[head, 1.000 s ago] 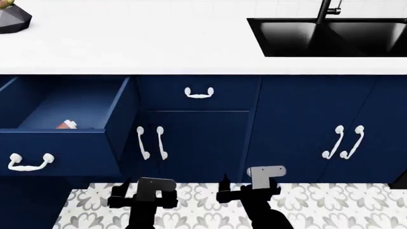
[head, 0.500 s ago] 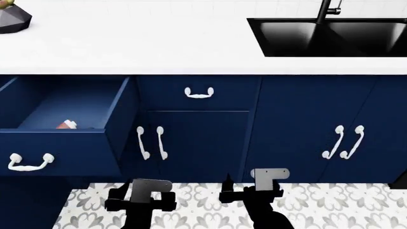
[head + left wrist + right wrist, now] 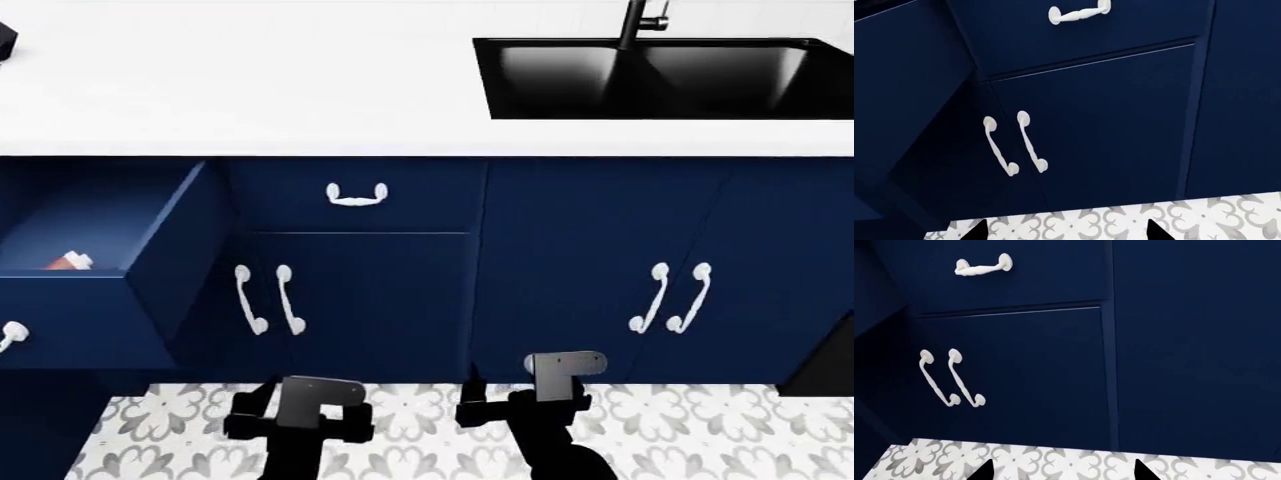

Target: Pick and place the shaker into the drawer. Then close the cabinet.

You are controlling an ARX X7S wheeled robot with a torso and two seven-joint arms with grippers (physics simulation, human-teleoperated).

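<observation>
The glossy navy-blue cabinet with curved white handles has its wide navy drawer pulled out at its left end, so closing remains. The small red-and-white shaker already lies inside, against the drawer's front wall. Both the left gripper and right gripper hang low, spread apart and empty.

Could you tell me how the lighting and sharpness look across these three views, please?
Head view: even, flat light; the white countertop is nearly blown out, the sink glossy black. Left wrist view: sharp, with the open drawer side in deep shade. Right wrist view: sharp, the cabinet dark, no glare.
</observation>
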